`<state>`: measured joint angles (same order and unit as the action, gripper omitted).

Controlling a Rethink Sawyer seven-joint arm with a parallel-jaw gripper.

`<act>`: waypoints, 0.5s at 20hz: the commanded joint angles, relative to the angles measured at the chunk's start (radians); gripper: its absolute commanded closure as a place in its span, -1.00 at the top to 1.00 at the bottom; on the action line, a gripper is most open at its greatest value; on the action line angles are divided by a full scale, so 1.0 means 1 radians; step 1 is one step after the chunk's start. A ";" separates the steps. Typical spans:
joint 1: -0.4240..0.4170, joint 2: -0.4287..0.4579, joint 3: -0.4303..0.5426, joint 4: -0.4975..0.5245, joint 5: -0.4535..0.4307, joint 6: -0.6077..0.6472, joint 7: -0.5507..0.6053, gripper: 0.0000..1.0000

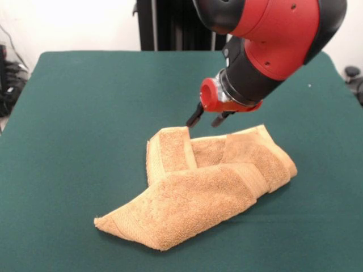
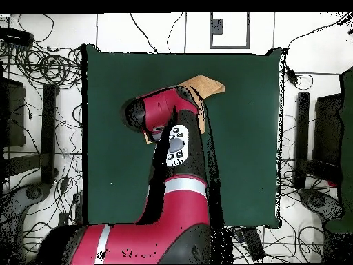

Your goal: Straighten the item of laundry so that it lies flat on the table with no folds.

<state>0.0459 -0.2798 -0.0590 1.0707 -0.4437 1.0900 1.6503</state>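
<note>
The golden-tan towel [image 1: 210, 181] lies crumpled on the dark green table [image 1: 85, 124], folded over itself in several layers, with one corner pointing to the lower left. In the overhead view its far corner [image 2: 207, 87] shows past the arm. My gripper [image 1: 207, 120] hangs just above the towel's far edge, its two dark fingers apart and empty, tips a little above the folded band. In the overhead view the gripper is hidden under the red arm [image 2: 169, 110].
The arm [image 1: 272, 34] comes in from the upper right of the front view. Cables and equipment [image 2: 41, 103] lie on the floor round the table. The towel sits about midway between the table's left and right sides.
</note>
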 commanded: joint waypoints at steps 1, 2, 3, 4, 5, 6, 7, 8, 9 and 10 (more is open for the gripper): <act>0.036 -0.020 0.023 0.022 -0.006 -0.020 0.102 1.00; 0.036 -0.021 0.023 0.025 -0.007 -0.030 0.105 1.00; 0.035 -0.019 0.024 0.024 -0.007 -0.031 0.104 1.00; 0.035 -0.017 0.025 0.024 -0.007 -0.030 0.103 1.00; 0.034 -0.010 0.026 0.016 -0.006 -0.018 0.098 1.00; 0.035 -0.002 0.022 0.010 -0.008 0.010 0.089 1.00; 0.034 -0.001 0.021 0.010 -0.008 0.023 0.082 1.00; 0.033 0.002 0.021 0.010 -0.009 0.029 0.077 1.00; 0.032 0.001 0.021 0.014 -0.009 0.022 0.078 1.00; 0.031 0.002 0.023 0.015 -0.009 0.021 0.078 1.00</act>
<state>0.0468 -0.2798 -0.0592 1.0706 -0.4437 1.0900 1.6503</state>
